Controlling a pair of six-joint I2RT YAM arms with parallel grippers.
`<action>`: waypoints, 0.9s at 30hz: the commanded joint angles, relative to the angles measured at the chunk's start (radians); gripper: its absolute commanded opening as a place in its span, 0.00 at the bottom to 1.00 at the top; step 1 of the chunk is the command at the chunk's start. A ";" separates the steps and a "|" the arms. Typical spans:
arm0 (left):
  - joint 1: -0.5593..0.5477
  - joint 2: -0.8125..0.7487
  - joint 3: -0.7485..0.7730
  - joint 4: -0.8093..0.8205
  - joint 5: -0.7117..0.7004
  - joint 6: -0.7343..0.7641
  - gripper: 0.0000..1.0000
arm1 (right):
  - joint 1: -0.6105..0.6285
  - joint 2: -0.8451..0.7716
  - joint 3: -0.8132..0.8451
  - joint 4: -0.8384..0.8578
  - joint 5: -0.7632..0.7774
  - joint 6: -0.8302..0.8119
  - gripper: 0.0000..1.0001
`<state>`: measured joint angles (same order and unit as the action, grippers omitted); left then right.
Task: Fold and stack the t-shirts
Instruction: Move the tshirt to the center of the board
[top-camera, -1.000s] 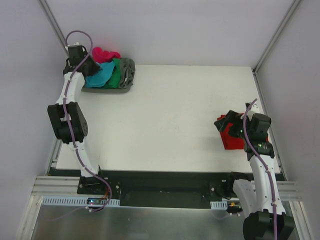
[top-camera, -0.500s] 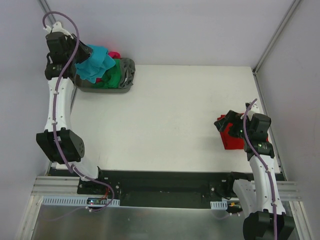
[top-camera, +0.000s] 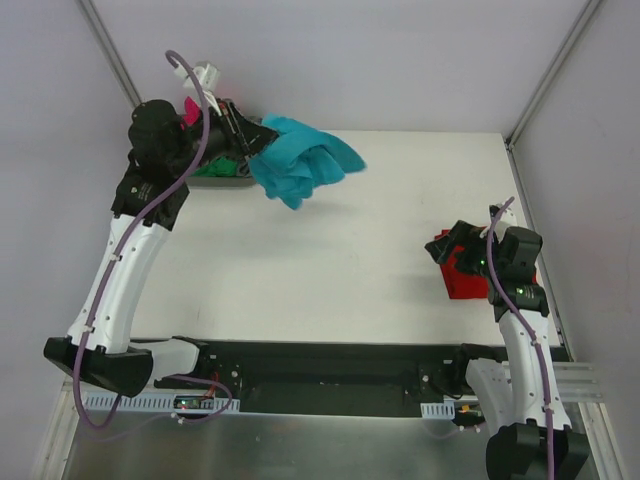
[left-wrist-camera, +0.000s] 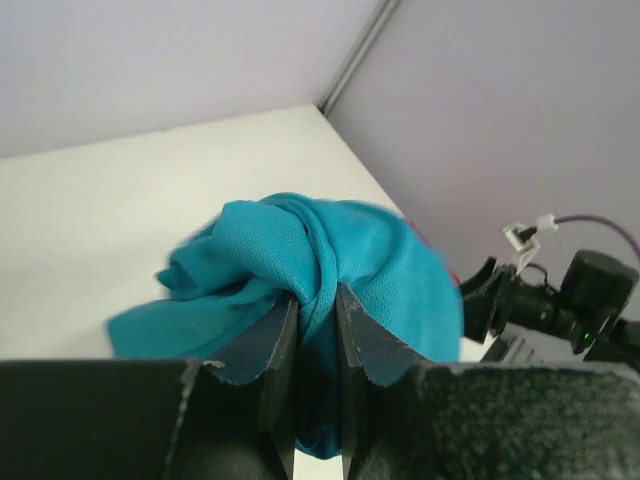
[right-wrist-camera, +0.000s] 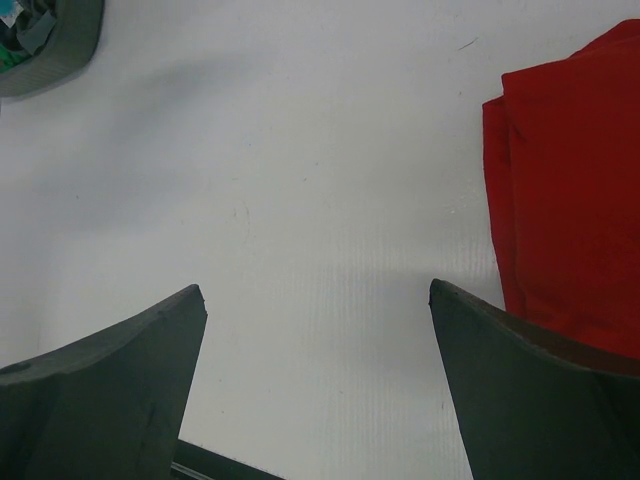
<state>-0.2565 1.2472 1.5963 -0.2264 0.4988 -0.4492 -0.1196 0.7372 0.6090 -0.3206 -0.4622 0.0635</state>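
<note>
My left gripper (top-camera: 250, 145) is shut on the teal t-shirt (top-camera: 305, 165) and holds it bunched in the air above the table's back left part. In the left wrist view the teal t-shirt (left-wrist-camera: 300, 260) is pinched between the two fingers of the gripper (left-wrist-camera: 315, 305). The red t-shirt (top-camera: 462, 275) lies folded at the table's right side. My right gripper (top-camera: 452, 245) is open and empty just left of it; the red t-shirt (right-wrist-camera: 570, 190) shows beside the right finger. Pink (top-camera: 190, 105) and green (top-camera: 215, 170) shirts are partly hidden behind the left arm.
The grey tray (top-camera: 232, 181) sits at the back left corner, mostly hidden by my left arm; its corner also shows in the right wrist view (right-wrist-camera: 45, 50). The white table (top-camera: 330, 260) has walls close on the left, back and right.
My left gripper has lifted the teal t-shirt out of the tray and swung it right, out over the table. The right arm has not moved.
</note>
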 joint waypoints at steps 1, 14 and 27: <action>-0.006 -0.014 -0.162 0.033 0.010 0.059 0.06 | 0.005 -0.024 0.014 0.025 -0.001 0.009 0.96; -0.006 -0.038 -0.636 -0.045 -0.333 -0.110 0.99 | 0.067 0.059 0.017 -0.020 0.037 0.021 0.96; -0.055 -0.233 -1.025 -0.045 -0.325 -0.184 0.98 | 0.432 0.474 0.185 0.111 0.221 0.007 0.96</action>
<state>-0.3008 1.1553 0.6575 -0.2783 0.1993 -0.5938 0.2470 1.0851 0.6582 -0.2871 -0.3096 0.1108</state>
